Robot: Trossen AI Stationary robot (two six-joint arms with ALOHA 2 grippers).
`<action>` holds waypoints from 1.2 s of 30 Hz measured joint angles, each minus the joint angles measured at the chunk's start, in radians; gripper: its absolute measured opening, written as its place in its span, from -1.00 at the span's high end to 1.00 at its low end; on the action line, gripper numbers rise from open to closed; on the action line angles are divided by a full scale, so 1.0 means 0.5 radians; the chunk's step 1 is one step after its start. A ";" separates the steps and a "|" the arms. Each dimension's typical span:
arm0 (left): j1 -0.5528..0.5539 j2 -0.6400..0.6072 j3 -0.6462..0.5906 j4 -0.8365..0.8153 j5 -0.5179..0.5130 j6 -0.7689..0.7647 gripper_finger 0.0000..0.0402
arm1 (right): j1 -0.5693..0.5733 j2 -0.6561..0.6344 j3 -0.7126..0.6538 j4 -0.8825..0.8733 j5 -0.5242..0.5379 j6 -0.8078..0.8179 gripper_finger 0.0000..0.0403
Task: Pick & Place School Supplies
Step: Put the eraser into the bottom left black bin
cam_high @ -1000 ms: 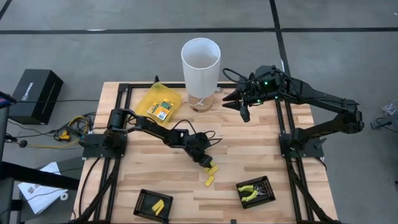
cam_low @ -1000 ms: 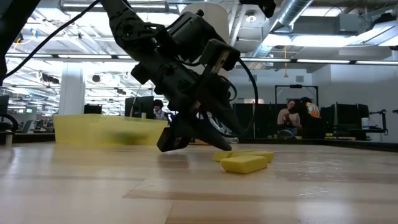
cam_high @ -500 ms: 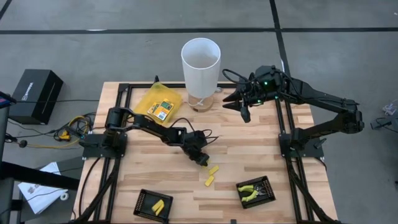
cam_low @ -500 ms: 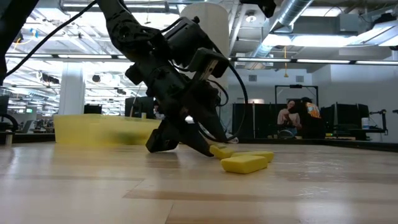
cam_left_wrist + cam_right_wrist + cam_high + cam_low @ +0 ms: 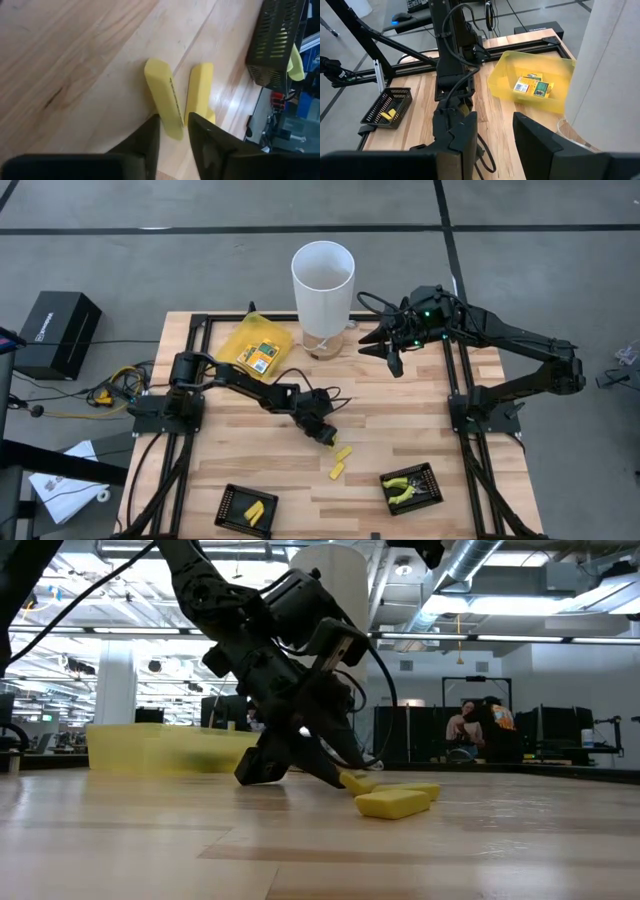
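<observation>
Three short yellow oblong pieces are on the wood table, one (image 5: 343, 452) at my left gripper's tips and two (image 5: 337, 471) nearer the front edge. My left gripper (image 5: 326, 437) is low on the table, closed to a narrow gap around the first piece (image 5: 164, 100). In the left wrist view the other two lie beside it. My right gripper (image 5: 390, 358) hangs open and empty at the far right, next to the white cylinder (image 5: 323, 285). My left gripper pinches the near end (image 5: 174, 131) of the yellow oblong piece between its two fingers (image 5: 150, 137), only at the tips. The fingers slant down from the table's far left and lie along the piece. The piece is tilted, with one end raised.
A black tray (image 5: 246, 509) with yellow pieces and a black tray (image 5: 411, 488) with yellow-green plier tools stand at the front edge. A translucent yellow pouch (image 5: 257, 348) with labelled packets lies at the far left. Black frame rails run along both sides.
My left gripper has drawn back toward the table's far left, from over the two yellow pieces, with a third piece in its fingertips, and has since kept still. The two loose pieces lie where they were.
</observation>
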 joint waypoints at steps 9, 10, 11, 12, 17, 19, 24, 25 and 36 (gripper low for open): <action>0.002 0.000 -0.001 -0.005 -0.018 0.047 0.98 | 0.000 0.000 0.000 0.000 0.000 -0.016 0.42; 0.002 0.000 -0.001 -0.004 -0.017 0.046 0.99 | 0.000 0.000 0.000 0.000 0.000 -0.016 0.42; 0.002 0.000 -0.001 -0.002 -0.016 0.047 1.00 | 0.000 0.000 0.000 0.000 0.000 -0.017 0.42; 0.002 -0.002 -0.001 -0.002 -0.014 0.050 1.00 | 0.000 0.000 0.000 0.000 0.000 -0.017 0.42; 0.011 -0.034 -0.001 0.017 -0.006 0.056 1.00 | 0.000 0.000 0.000 -0.001 0.000 -0.020 0.42; 0.015 -0.047 -0.001 0.025 0.001 0.042 0.99 | 0.000 0.000 0.000 0.000 0.000 -0.020 0.42; 0.067 -0.091 -0.011 0.037 -0.034 0.067 0.78 | 0.000 0.000 0.000 0.002 0.000 -0.018 0.42; 0.074 -0.099 -0.010 0.065 -0.037 0.065 0.70 | 0.000 0.000 0.000 0.002 0.000 -0.019 0.42; 0.051 -0.099 0.100 0.112 -0.079 0.054 0.41 | 0.002 0.000 0.000 0.003 0.000 0.000 0.42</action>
